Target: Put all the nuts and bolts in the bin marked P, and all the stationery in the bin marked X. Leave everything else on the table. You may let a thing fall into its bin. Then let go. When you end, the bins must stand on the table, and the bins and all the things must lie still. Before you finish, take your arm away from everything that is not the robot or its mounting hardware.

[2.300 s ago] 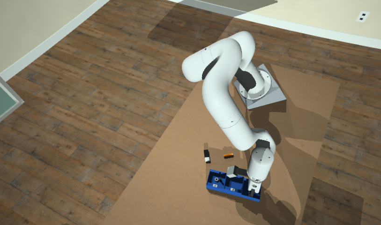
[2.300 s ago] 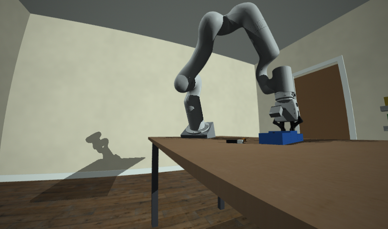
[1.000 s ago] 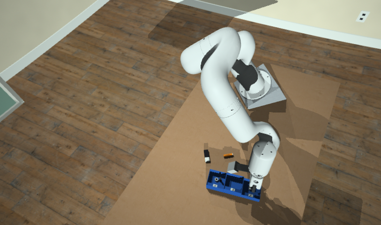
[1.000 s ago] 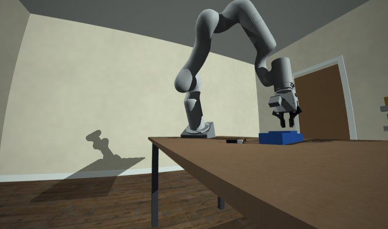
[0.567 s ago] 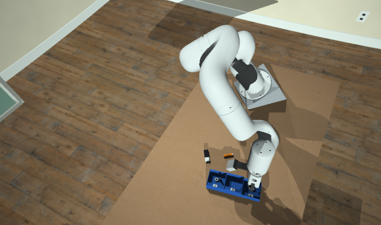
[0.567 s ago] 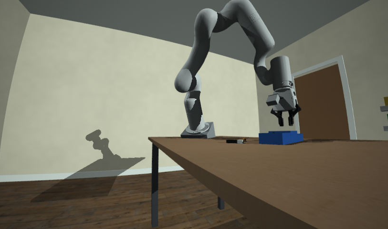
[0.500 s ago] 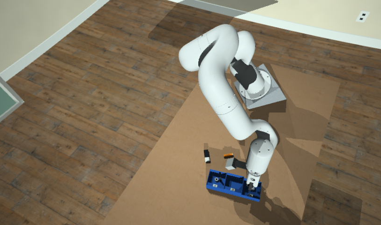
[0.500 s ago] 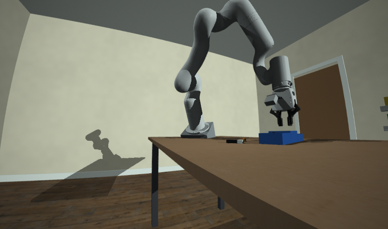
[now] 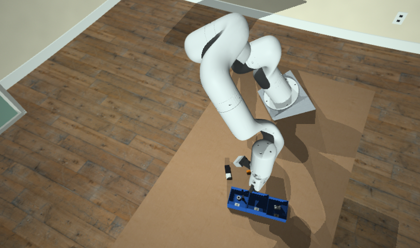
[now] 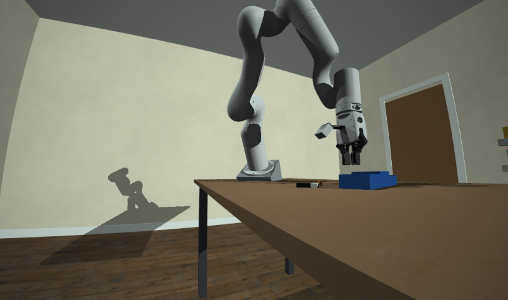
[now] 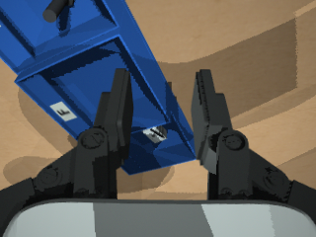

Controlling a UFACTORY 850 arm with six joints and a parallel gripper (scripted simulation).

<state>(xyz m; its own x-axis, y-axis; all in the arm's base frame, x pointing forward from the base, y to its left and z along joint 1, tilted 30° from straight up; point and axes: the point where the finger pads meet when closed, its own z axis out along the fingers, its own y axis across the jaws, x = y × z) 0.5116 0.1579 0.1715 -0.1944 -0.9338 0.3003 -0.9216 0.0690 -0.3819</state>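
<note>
A: What is shown from the top?
B: Three blue bins (image 9: pixel 257 212) (image 10: pixel 355 182) (image 11: pixel 150 61) are set in a row on the table (image 9: pixel 175 199) (image 10: pixel 360 237) (image 11: pixel 237 39). A nut (image 9: pixel 238 198) and a dark bolt (image 9: pixel 243 198) (image 11: pixel 51 13) are held in the bin at the picture's left end. A sharpener (image 9: pixel 277 207) (image 11: pixel 154 133) is held in the bin at the other end. The letters are too small to be read.
A: And the rest?
B: A black and white thing (image 9: pixel 228 172) (image 10: pixel 307 185) is left on the table. An orange thing (image 9: pixel 248 172) (image 10: pixel 320 182) is partly hidden by the arm (image 9: pixel 232 82) (image 10: pixel 347 87).
A: What is seen from the side?
B: The gripper (image 9: pixel 251 188) (image 10: pixel 350 164) (image 11: pixel 162 88) is held above the bins, pointed down. The two table things are seen near the bins.
A: Is anything gripped?
B: No. In the wrist view, the fingers are spread part way, and nothing is pinched.
A: Which bin is marked there?
B: An F (image 11: pixel 63 111) is seen on the middle one. The sharpener is seen in the end bin, partly covered by a wall. The bolt is seen in the bin on the other side of the F bin.
</note>
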